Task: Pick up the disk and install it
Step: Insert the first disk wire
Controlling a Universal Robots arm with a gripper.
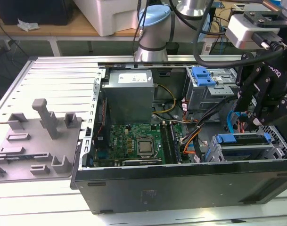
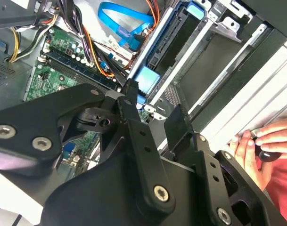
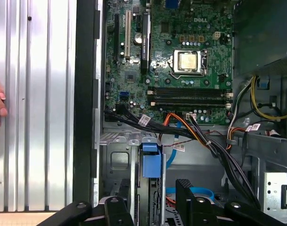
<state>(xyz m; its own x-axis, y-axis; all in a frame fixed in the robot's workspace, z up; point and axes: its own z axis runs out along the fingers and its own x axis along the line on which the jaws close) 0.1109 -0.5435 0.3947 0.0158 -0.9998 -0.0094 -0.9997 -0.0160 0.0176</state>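
Observation:
The disk (image 1: 242, 140), edged by its blue carrier, lies in the drive cage at the front corner of the open computer case, on the exterior view's right. Its blue end tab shows in both wrist views (image 2: 147, 77) (image 3: 151, 162), set in the cage slot. My black gripper (image 1: 250, 123) hangs just above the cage and the disk, apart from them. It is open (image 2: 153, 101) (image 3: 150, 195), with nothing between its fingers and the blue tab seen beyond the gap.
The case holds a green motherboard (image 1: 134, 143), a grey power supply box (image 1: 129, 89), a bare blue bracket (image 1: 203, 75) on the rear bay and cable bundles (image 3: 214, 146) beside the cage. A grey fixture plate (image 1: 35, 136) lies on the exterior view's left. A person's hand (image 2: 256, 146) rests near the case.

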